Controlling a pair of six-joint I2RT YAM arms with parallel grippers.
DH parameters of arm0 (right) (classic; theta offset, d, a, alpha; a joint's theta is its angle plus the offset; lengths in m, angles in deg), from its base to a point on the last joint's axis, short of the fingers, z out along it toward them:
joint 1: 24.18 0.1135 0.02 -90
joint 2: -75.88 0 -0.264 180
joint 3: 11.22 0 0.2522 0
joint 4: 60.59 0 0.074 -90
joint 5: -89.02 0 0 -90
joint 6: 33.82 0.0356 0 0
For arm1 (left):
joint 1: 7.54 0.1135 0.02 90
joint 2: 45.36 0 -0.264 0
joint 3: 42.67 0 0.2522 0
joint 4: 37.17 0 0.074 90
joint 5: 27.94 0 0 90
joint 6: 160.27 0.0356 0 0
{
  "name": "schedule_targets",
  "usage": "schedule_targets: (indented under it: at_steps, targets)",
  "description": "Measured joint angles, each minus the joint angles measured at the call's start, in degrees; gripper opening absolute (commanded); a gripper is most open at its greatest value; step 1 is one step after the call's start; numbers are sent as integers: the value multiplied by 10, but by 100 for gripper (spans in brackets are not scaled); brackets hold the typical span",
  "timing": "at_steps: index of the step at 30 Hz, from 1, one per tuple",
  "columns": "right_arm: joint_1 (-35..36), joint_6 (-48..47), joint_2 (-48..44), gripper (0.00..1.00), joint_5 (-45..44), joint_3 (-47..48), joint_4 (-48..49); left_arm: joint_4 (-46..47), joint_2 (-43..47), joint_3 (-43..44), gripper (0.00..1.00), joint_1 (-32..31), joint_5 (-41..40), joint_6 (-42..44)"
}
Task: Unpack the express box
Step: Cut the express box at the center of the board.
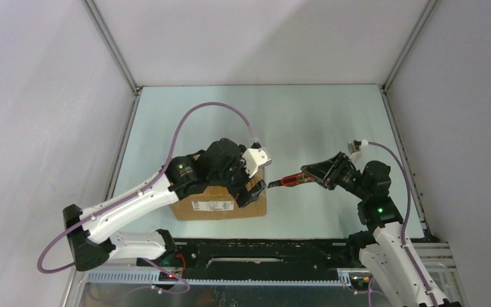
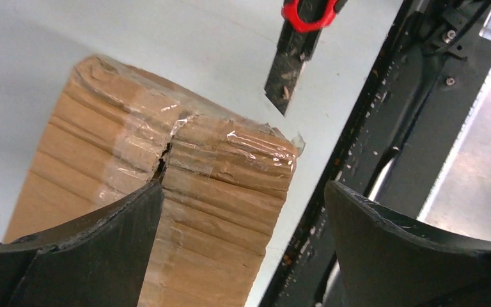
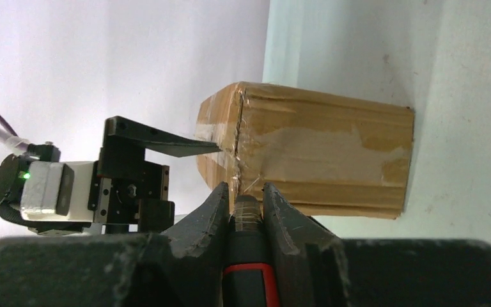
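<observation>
1. Express box [image 1: 220,201]: oblong carton of brown corrugated cardboard. It lies flat on the table, near the front edge and left of centre. Its ribbed end face is dented.
2. Tape [image 2: 243,144]: clear and glossy, wrinkled over the box's end. The cardboard is split along the seam [image 2: 163,160] beneath it.
3. Label [image 1: 212,205]: small, white and rectangular, on the box's near side. The print is too small to read.
4. Left gripper [image 1: 249,184]: black, with its fingers [image 2: 89,256] spread wide and holding nothing. It hovers over the box's right end.
5. Right gripper [image 3: 246,192]: black, with its fingers pressed together on a utility knife.
6. Utility knife [image 1: 291,181]: red-and-black handle and a scuffed dark blade. It points at the box's right end, the tip just beside the cardboard.
7. Table [image 1: 307,121]: smooth, pale and matt, with faint scuffs.
8. Enclosure walls [image 1: 38,96]: plain grey-white panels joined by metal corner strips.
9. Rail [image 1: 262,251]: black, running along the near edge where the arm bases are bolted.
</observation>
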Motion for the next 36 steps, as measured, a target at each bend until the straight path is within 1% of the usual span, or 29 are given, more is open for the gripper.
schedule_targets:
  at_steps: [3, 8, 14, 17, 20, 26, 32, 36]
  targets:
    - [0, 11, 7, 0, 0, -17, 38, -26, -21, 12, 100, 18, 26, -10]
    - [4, 24, 21, 0, 0, -37, 75, -43, -43, 37, 100, 57, 81, -19]
    - [34, 33, 43, 0, -2, -43, 128, -89, -94, 100, 100, 92, 125, -21]
    - [50, 32, 54, 0, -12, -43, 142, -121, -120, 132, 100, 102, 133, -21]
    - [63, 31, 58, 0, -17, -45, 142, -133, -125, 142, 100, 105, 135, -21]
    - [56, 35, 45, 0, -19, -59, 142, -138, -123, 140, 99, 106, 151, -14]
    - [8, 90, 49, 0, -4, -96, 191, -96, -83, 82, 88, 102, 161, 11]
    - [20, 113, 72, 0, 0, -96, 223, -71, -69, 60, 87, 96, 149, 18]
